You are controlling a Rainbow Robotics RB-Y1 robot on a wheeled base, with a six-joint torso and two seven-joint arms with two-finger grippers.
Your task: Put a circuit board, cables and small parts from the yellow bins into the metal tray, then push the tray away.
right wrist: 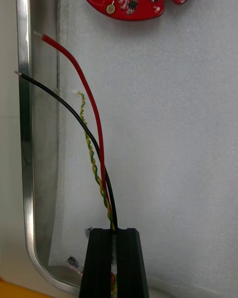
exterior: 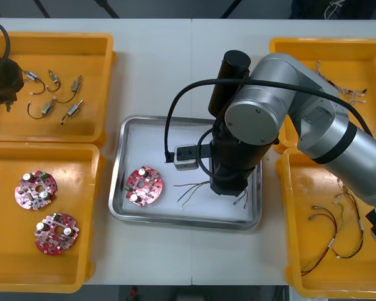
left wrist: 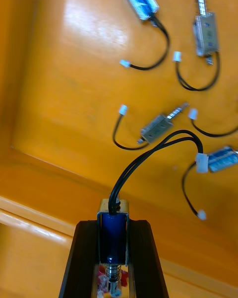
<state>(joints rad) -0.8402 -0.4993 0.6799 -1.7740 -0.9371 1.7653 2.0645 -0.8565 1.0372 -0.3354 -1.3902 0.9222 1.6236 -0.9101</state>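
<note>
Laying cables (right wrist: 102, 179) in tray (right wrist: 23, 154); small part (left wrist: 113, 238) held over bin (left wrist: 59, 79).
Low beside circuit board (right wrist: 134, 0), right fingers (right wrist: 114, 234) pinched tight on cables so ends lie flat; left fingers (left wrist: 113, 226) clamped around small part, clear of bin for carrying.

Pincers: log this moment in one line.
right pincer shut on cables over metal tray | left pincer shut on small metal part above yellow bin | circuit board in tray
</note>
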